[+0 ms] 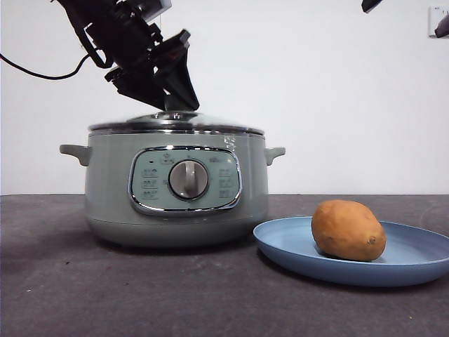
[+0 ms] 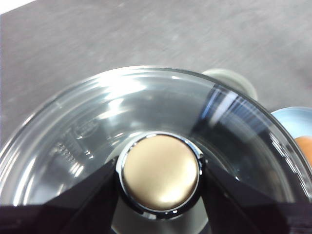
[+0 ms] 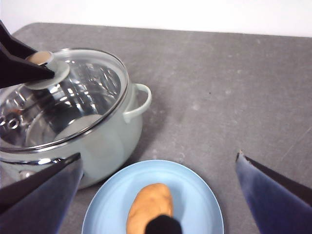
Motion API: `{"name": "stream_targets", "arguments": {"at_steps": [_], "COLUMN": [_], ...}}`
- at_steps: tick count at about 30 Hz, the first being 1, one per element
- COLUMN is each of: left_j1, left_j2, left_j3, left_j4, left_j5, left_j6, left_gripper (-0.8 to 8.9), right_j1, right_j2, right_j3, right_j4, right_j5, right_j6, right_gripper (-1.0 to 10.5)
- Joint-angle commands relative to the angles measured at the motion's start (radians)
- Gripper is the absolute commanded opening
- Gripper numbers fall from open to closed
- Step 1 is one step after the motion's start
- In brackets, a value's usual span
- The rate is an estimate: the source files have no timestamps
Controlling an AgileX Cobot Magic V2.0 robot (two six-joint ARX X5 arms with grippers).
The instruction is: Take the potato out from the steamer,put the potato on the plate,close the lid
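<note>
Now I'm pinching the lid knob with my left pincer on the steamer; releasing off-centre risks it sitting crooked.

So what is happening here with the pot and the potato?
The left gripper has its jaws on either side of the lid's knob, with the glass lid sitting on the green steamer. The potato already lies on the blue plate beside the steamer. The right gripper hangs open above the plate, holding nothing.
</note>
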Motion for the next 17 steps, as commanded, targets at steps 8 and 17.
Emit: {"name": "stream_targets", "arguments": {"at_steps": [8,17], "left_j1": [-0.004,-0.004], "left_j2": [0.021,0.020], "left_j3": [0.009,0.009], "left_j4": [0.033,0.011], "left_j5": [-0.010,0.002], "left_j6": [0.014,0.007], "left_gripper": [-0.08,5.65], "right_j1": [0.000,0.000], "right_j2": [-0.001,0.000], "right_j3": [0.002,0.002], "right_j4": [-0.005,-0.021], "right_j5": [-0.001,-0.003], "right_j6": [0.006,0.006], "right_gripper": [6.0,6.0]}}
